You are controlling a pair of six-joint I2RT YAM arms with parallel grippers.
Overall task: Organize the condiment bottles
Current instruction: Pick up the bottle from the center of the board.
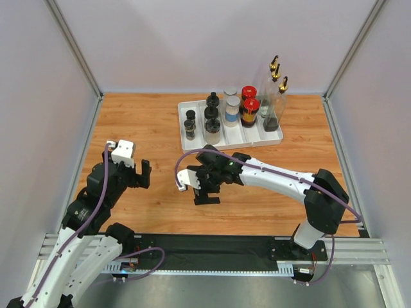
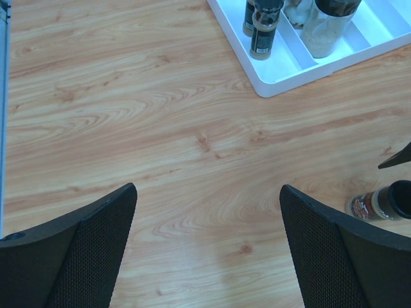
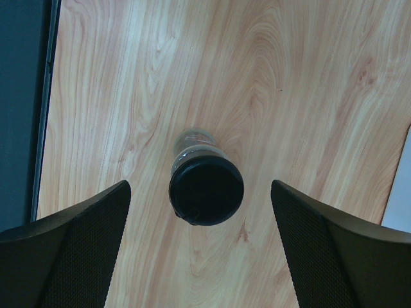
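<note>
The right arm is reaching across to the middle of the tabletop (image 1: 141, 122), and the right pincer (image 1: 206, 196) is hanging over a lone black-lidded jar (image 3: 206, 191). In the right wrist view, its fingers (image 3: 77, 250) are standing spread wide, one at 9 o'clock and one at 3 o'clock of the jar, with bare wood showing on both sides, so nothing is being pinched. The jar is turning its lid toward that camera.

The left pincer (image 2: 207, 192) is hovering at 9 o'clock of the right one, well apart from it, also spread wide and holding nothing. From the left wrist view, the lone jar is showing at 3 o'clock, just beyond the right finger.

The other condiment bottles are sitting in the white divided tray (image 2: 273, 83) at 12 o'clock of the lone jar. Running from 9 toward 3 o'clock, its compartments are holding small black-lidded jars (image 1: 190, 122), medium black-lidded jars (image 1: 212, 119), grey-lidded clear jars (image 1: 232, 106), red-capped amber jars (image 1: 250, 102) and tall gold-spouted bottles (image 1: 275, 96).
</note>
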